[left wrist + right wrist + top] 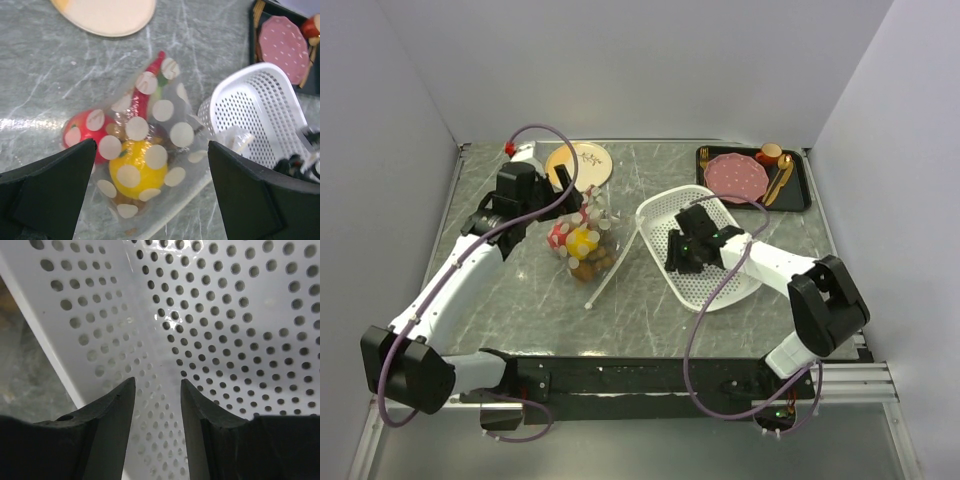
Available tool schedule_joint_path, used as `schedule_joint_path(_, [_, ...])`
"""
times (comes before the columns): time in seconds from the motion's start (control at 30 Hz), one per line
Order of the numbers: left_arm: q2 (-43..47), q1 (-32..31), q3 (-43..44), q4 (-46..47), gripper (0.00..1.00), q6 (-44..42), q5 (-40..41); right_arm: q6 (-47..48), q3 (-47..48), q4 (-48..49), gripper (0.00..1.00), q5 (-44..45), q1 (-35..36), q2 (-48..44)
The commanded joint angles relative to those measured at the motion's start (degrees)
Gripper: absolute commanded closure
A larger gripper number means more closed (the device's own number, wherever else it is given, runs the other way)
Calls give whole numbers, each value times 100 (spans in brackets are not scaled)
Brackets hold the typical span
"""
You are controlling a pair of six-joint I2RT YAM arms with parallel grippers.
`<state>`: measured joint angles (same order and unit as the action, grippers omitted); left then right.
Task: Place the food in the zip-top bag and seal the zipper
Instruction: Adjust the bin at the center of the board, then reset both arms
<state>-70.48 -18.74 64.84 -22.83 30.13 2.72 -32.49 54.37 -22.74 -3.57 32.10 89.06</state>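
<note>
From the top camera we look down from high above the near edge onto the whole tabletop, with the white basket just right of centre. Our left wrist camera hangs left of the basket, well above the tabletop. It looks past the left end effector at the zip-top bag, with the basket's wall at its right side. Our right wrist camera sits inside the basket, very near its perforated surface, facing out between the fingers of the right end effector. All three views share the basket. The top and left wrist views also share the bag and the black tray beyond the basket.
</note>
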Motion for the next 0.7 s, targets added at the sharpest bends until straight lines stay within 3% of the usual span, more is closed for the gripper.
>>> schedule_joint_path(0.0, [-89, 212, 99, 269, 1, 151, 317, -249, 293, 550, 51, -143, 139, -229])
schedule_joint_path(0.1, [-36, 344, 82, 506, 1, 63, 194, -179, 399, 613, 51, 216, 87, -642])
schedule_joint_path(0.3, [69, 546, 99, 911, 1, -25, 159, -21, 382, 647, 49, 514, -1125, -1521])
schedule_joint_path(0.37, [52, 582, 152, 991, 1, -77, 167, 76, 364, 701, 38, 821, -1738, -1855])
schedule_joint_path(0.4, [52, 600, 117, 1069, 1, -104, 159, 146, 390, 657, 28, 1458, -1890, -1909])
schedule_joint_path(0.47, [113, 609, 56, 1332, 1, -200, 115, 286, 382, 779, 21, 1972, -2267, -1997])
schedule_joint_path(0.53, [235, 617, -216, 1648, 1, -366, 106, 392, 320, 1095, 1, 2797, -2365, -1971])
schedule_joint_path(0.6, [306, 609, -497, 2132, 1, -429, 272, 288, 337, 1167, 0, 3395, -2497, -1770])
schedule_joint_path(0.67, [298, 609, -560, 2387, 1, -578, 413, 304, 103, 1385, 0, 4555, -2585, -1507])
